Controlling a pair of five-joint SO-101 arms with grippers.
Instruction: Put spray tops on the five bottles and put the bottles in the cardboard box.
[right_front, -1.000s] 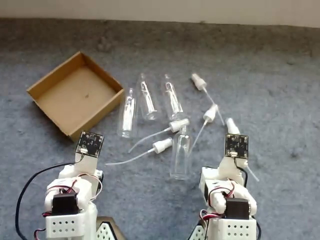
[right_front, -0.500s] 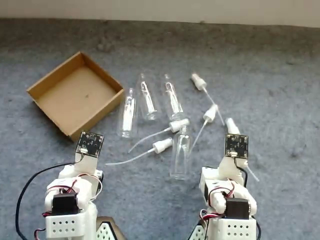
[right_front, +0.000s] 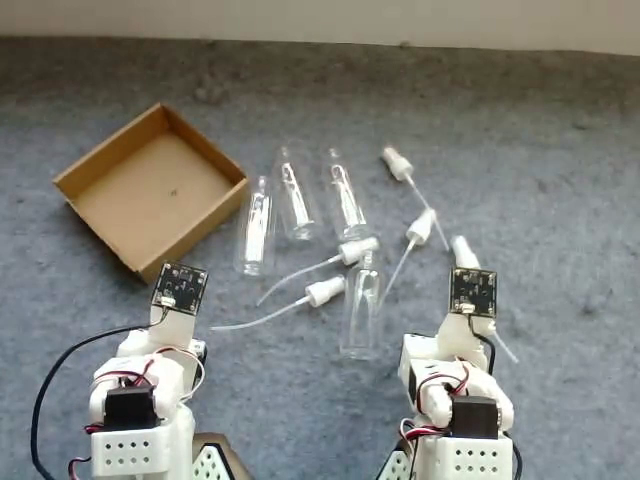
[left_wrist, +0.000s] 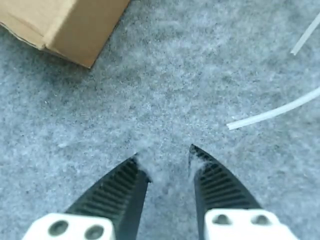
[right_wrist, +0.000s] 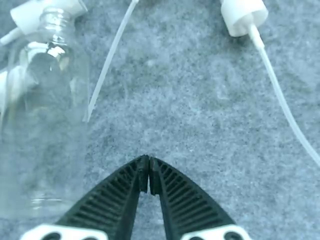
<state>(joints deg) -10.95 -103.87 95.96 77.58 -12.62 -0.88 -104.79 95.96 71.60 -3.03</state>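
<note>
Hovering empty-fingered over grey carpet

Grey carpet (right_front: 560, 150) across the whole table, fuzzy and even; pale wall strip (right_front: 320, 15) along the far edge. Cardboard box (right_front: 105, 140) open-topped at the far left. Three clear bottles (right_front: 256, 232) (right_front: 294, 195) (right_front: 344, 195) on their sides in a loose row just right of the box; nearest bottle (right_front: 361, 305) also on its side, closer in, between the two arms. Five spray tops (right_front: 397, 160) (right_front: 421, 227) (right_front: 358, 250) (right_front: 325, 291) (right_front: 463, 250) loose among and right of the bottles, thin tubes trailing.

Left gripper (left_wrist: 164, 152): fingers parted by a narrow gap, gripping nothing, low over bare carpet; box corner ahead, well apart; one tube end (left_wrist: 230, 125) near, not touching.

Right gripper (right_wrist: 149, 159): fingertips pressed together, nothing between them; nearest bottle just beside, on the side toward the left arm, not touching; one spray top farther ahead, apart.
</note>
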